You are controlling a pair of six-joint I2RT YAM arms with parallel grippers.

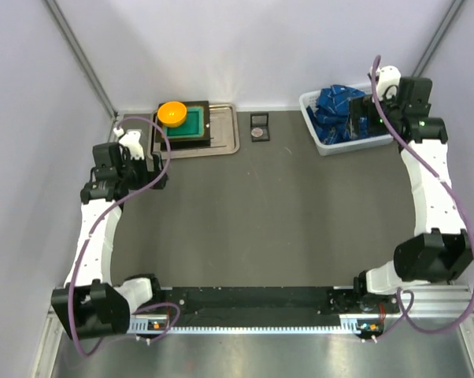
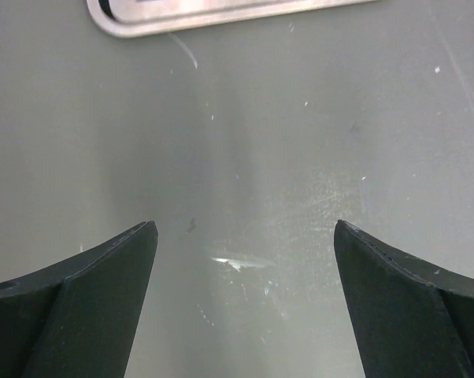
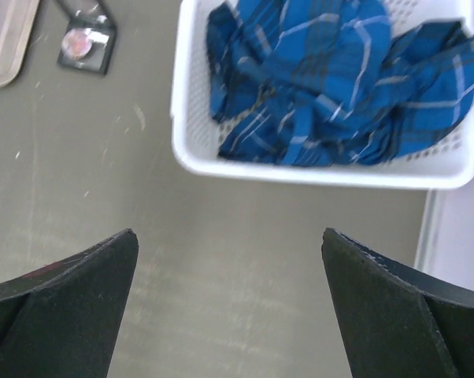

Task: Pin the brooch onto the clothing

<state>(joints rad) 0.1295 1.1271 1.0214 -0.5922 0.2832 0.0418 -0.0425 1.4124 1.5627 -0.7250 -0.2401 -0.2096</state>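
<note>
**Both claws spread and empty; brooch and clothing well apart at the far side of the table**

Left: the left claw (image 2: 243,228) hangs over bare table (image 1: 284,213), jaws spread wide, holding and touching nothing. Just beyond it lies a metal tray (image 1: 225,148) carrying an orange dish (image 1: 172,112) and a green block (image 1: 194,121); neither belongs to the task.

Centre: the brooch (image 3: 83,41), a small pinkish disc, sits in a dark square holder (image 3: 101,57) on the table, just right of the tray. It is probably light, rigid and smooth, and so liable to slip. The rim, taken across its width, seems the best hold, though the holder's edge may crowd the fingertips. Whether a pin lies beneath cannot be told.

Right: the clothing (image 3: 331,79), blue plaid with thin white lines, lies crumpled in a white basket (image 3: 300,169) at the far right corner. It is soft and limp and should drape and drag when lifted. A raised fold at the top of the heap looks the readiest hold, and the cloth will likely need spreading flat before pinning.

Far right: the right claw (image 3: 227,235) hovers above the table just short of the basket's near wall, jaws fully apart, gripping nothing and clear of both basket and cloth
</note>
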